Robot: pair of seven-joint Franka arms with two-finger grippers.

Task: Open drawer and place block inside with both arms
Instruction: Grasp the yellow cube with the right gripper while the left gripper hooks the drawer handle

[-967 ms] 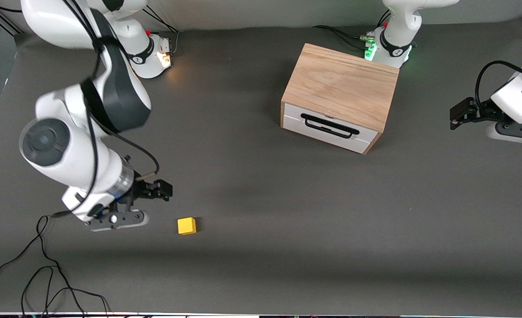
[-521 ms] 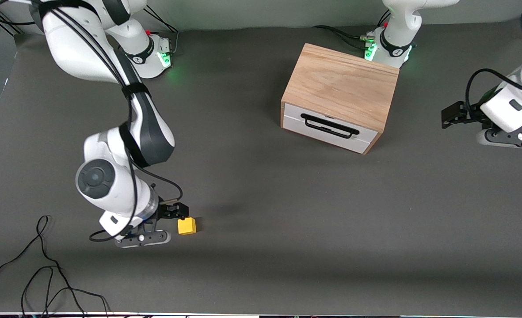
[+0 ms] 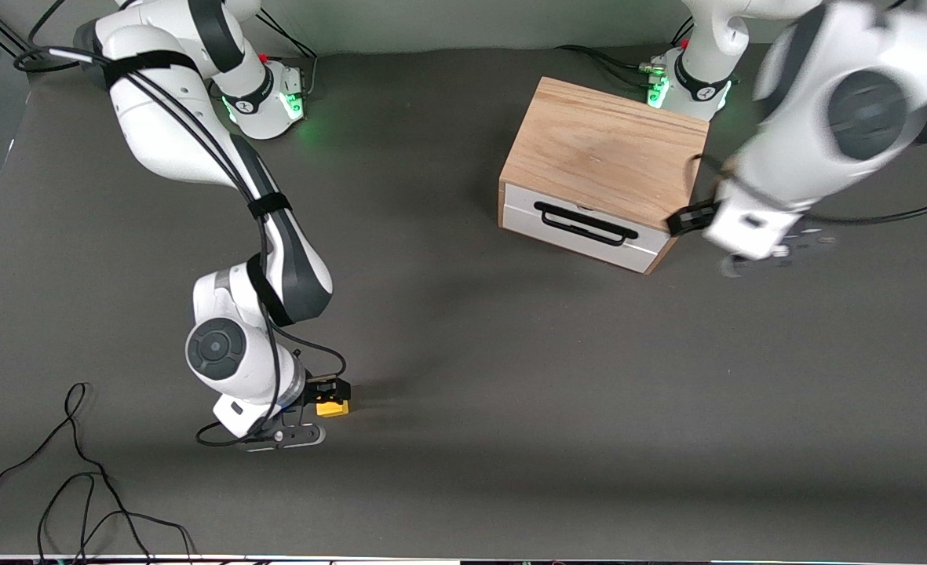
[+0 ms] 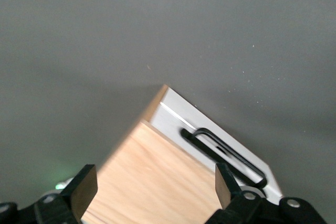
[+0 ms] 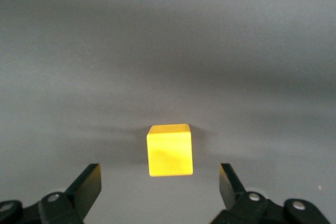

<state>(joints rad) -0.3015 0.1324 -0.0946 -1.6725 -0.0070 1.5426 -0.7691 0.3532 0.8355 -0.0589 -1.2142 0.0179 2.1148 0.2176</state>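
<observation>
Block (image 3: 333,407): yellow cube on the table, well nearer the front camera than the cabinet (image 3: 604,149), toward the right arm's end.
Right gripper (image 3: 330,395): over the block, fingers wide apart, hovering above it without contact.
Left gripper (image 3: 687,220): over the cabinet's corner, fingers spread, empty.
Drawer (image 3: 581,229): closed.

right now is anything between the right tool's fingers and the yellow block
Nothing. In the right wrist view the block sits on bare table below the open right tool fingers, with clear gaps to each finger.
</observation>
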